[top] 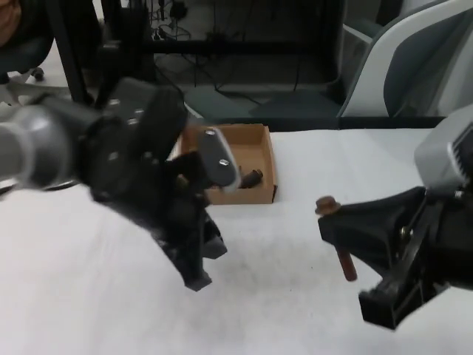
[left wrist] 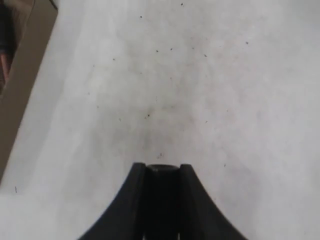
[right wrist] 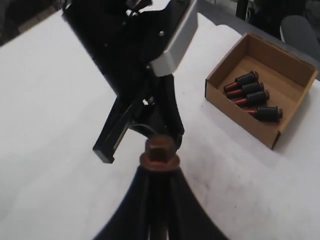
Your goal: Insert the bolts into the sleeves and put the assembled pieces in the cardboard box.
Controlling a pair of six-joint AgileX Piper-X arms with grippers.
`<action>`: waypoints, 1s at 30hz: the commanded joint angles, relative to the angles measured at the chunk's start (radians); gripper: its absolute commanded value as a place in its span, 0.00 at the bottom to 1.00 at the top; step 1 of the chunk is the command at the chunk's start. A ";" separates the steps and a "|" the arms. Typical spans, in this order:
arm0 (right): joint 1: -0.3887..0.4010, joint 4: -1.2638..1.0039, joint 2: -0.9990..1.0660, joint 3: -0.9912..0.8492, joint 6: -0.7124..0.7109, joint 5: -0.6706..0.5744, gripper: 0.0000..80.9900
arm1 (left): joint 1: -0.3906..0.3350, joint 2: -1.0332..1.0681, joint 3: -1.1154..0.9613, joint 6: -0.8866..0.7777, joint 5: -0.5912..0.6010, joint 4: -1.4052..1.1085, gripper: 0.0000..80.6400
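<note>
Copper-coloured bolt (right wrist: 159,150), six-sided head uppermost, is clamped between the two fingers of my right pincer (right wrist: 160,169), held above the white bench cover (right wrist: 45,100). Facing it, my left pincer (left wrist: 162,167) hangs over the bench, its fingers closed on a dark piece that I take to be a sleeve (left wrist: 162,176), though I cannot be certain. Beyond both, well apart, sits the cardboard box (right wrist: 239,116) with four assembled pieces (right wrist: 252,94) lying side by side inside. I judge the joining step is in hand. Next I must line the bolt's shank up with the sleeve's bore, bring the arms together and push straight in.
</note>
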 commanded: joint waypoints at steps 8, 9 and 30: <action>0.001 -0.182 0.103 -0.005 0.124 0.018 0.01 | 0.073 -0.442 0.311 -0.368 0.173 -0.223 0.02; 0.001 -0.208 0.116 -0.005 0.137 0.021 0.01 | 0.073 -0.477 0.337 -0.403 0.200 -0.257 0.02; 0.001 -0.634 0.308 -0.031 0.376 0.020 0.01 | 0.066 -0.646 0.528 -0.818 0.280 -0.640 0.02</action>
